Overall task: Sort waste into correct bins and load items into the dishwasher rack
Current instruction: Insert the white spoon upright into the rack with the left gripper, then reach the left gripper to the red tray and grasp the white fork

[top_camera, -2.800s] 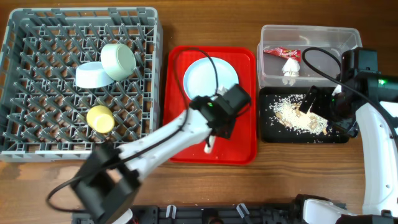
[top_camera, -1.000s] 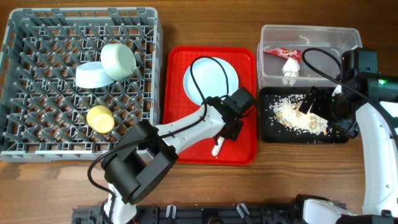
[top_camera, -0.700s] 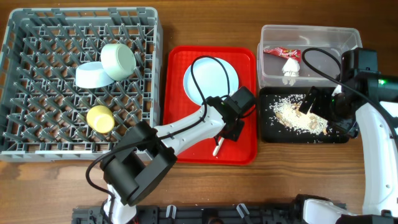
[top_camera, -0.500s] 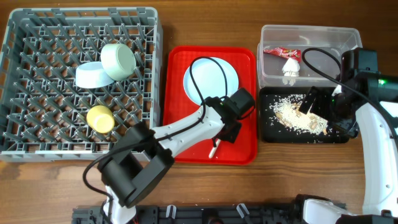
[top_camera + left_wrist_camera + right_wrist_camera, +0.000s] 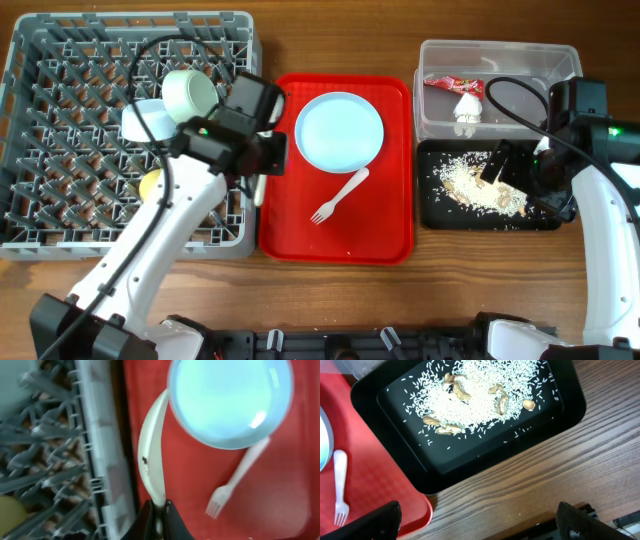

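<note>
Racking cutlery is the step in hand: the left tool (image 5: 158, 512), clamped on the handle of the white plastic knife (image 5: 151, 455), hangs just beside the large grey pegged plastic crate (image 5: 97, 450), so next it should probably cross over the pegs, lower and release.

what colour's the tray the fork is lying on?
Red. The tray under the fork shows best in the overhead view.
</note>
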You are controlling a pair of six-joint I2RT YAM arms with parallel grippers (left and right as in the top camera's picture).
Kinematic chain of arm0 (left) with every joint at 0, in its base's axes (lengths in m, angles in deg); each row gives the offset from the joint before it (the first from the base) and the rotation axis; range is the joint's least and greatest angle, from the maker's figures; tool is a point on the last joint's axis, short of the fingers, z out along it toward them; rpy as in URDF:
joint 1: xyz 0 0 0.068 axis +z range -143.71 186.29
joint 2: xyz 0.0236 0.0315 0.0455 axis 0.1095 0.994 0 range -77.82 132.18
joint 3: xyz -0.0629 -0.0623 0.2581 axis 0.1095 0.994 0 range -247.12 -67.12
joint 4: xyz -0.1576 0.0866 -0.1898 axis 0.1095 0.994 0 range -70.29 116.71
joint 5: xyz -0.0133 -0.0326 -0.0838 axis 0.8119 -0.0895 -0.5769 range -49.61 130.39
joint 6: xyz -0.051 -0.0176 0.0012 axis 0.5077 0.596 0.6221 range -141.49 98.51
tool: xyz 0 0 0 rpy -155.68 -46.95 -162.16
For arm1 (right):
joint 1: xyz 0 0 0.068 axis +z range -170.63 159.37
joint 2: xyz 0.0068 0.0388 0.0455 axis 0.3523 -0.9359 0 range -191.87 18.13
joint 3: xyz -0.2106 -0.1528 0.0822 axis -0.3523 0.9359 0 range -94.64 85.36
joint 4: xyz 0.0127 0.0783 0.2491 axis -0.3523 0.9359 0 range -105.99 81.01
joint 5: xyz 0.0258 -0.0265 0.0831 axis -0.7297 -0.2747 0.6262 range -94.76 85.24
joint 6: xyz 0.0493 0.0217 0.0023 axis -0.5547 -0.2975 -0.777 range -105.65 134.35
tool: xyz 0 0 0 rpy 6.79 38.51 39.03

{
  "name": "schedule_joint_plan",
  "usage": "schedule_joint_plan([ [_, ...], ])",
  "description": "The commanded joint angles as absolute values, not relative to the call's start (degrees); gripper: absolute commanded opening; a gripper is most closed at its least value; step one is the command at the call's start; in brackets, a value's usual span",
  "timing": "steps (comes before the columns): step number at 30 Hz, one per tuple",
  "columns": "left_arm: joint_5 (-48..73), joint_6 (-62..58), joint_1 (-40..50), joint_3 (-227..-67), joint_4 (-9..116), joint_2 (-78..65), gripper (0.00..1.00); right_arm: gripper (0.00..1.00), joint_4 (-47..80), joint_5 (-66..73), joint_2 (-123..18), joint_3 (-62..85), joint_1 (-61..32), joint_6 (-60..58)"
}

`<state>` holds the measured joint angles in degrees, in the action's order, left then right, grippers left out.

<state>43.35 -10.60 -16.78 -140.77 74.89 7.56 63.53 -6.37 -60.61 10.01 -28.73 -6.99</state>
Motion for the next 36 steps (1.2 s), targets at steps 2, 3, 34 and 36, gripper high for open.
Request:
schedule_joint_plan([
  [2, 43.8, -12.3, -7.6, -140.7, 75.2, 10.1, 0.04, 1.00, 63.7, -7.4, -60.3, 10.1, -29.0, -6.4],
  [3, 44.1, -12.3, -6.6, -140.7, 75.0, 10.4, 0.04, 1.00, 63.7, -7.4, -60.3, 10.1, -29.0, -6.4],
  [34, 25.0, -12.1, -12.4, -140.8, 67.1, 9.9, 0.44, 1.00, 63.6, -7.3, -60.3, 10.1, -29.0, -6.5],
  [36, 26.8, -12.1, -18.4, -140.7, 65.8, 10.8, 0.50, 1.00, 63.6, -7.3, -60.3, 10.1, -29.0, -6.5],
])
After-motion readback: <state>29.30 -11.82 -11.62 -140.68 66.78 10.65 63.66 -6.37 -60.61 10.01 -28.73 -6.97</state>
